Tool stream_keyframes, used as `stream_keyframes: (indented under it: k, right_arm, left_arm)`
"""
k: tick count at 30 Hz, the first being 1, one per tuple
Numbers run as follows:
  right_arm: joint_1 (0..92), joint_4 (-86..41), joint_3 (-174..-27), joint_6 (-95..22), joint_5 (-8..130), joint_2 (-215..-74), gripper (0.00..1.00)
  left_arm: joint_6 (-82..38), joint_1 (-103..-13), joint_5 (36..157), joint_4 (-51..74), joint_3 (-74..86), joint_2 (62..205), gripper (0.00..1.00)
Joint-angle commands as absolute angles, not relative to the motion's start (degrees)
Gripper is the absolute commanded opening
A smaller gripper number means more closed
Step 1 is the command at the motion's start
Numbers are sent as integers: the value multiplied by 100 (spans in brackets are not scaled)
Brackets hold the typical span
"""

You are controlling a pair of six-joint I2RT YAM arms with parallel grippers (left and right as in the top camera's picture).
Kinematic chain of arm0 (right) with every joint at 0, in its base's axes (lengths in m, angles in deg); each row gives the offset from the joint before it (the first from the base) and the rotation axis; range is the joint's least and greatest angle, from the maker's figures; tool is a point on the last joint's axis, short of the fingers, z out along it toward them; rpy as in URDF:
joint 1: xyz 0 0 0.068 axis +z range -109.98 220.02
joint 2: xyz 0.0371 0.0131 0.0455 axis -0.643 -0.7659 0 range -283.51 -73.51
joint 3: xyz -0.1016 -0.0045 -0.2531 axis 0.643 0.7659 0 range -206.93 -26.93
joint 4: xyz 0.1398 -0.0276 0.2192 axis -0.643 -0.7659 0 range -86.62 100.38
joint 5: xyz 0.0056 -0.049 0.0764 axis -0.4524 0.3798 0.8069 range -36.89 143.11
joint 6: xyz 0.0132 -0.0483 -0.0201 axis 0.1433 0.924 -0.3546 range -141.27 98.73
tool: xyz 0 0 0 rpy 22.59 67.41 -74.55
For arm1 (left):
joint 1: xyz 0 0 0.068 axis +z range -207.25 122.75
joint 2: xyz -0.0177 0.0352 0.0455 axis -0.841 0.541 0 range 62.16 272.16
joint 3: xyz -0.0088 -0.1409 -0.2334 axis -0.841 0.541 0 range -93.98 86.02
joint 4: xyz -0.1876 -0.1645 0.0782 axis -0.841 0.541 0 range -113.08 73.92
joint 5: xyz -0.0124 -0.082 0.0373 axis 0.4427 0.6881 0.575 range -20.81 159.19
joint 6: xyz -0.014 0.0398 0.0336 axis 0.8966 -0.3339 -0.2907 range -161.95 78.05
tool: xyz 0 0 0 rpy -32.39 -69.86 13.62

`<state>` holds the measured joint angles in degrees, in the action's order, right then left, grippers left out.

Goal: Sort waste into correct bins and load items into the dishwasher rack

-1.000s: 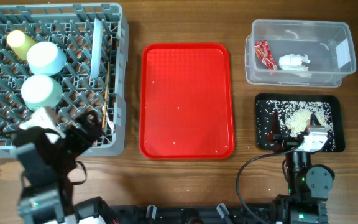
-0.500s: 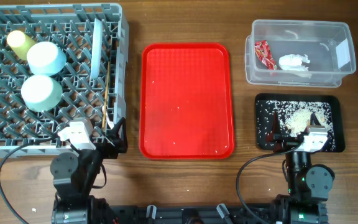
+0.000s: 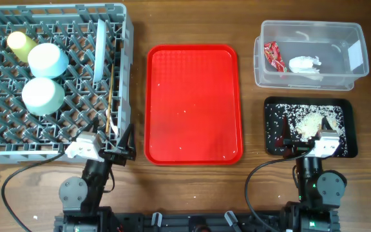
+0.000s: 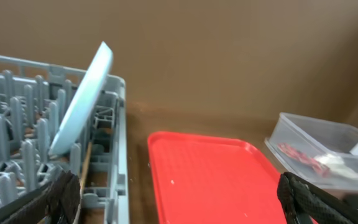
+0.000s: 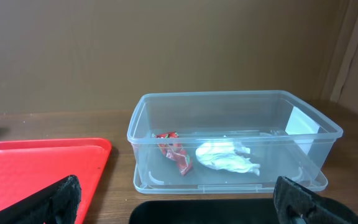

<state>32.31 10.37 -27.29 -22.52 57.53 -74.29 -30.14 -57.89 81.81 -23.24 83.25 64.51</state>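
Jaws of left gripper (image 3: pixel 113 138) and right gripper (image 3: pixel 304 130) apart, empty; plate (image 3: pixel 100 51) on edge in rack (image 3: pixel 63 124); wrapper (image 3: pixel 274 57) in tub (image 3: pixel 309 24)

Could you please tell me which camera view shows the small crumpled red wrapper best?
The right wrist view: the small crumpled red wrapper appears largest, through the clear plastic tub wall. Overhead shows it small from above; left wrist, blurred.

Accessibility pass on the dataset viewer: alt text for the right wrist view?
A clear plastic tub on a wooden table holds a crumpled red wrapper and a crumpled white tissue-like piece. A corner of the red serving tray shows at lower left, a black tray edge along the bottom, and the dark fingertips of the open right gripper in both lower corners.
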Motion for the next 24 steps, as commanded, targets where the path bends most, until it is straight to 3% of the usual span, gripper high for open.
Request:
stream_keyframes:
  k: [1,7,11,24]
  right_arm:
    - [3205,1045,-2722,-2318,5696,-7372,100]
    - [3205,1045,-2722,-2316,5696,-7372,100]
    - [3205,1045,-2722,-2316,5696,-7372,100]
    - [3205,1045,-2722,-2316,5696,-7372,100]
  left_arm:
    - [-3127,-5815,7665,-2545,8570,6233,100]
    - [-3130,-5811,7326,-2569,8570,6233,100]
    - [-3130,-5811,6996,-1868,8570,6233,100]
    - [-3300,-5732,6994,-1865,8570,6233,100]
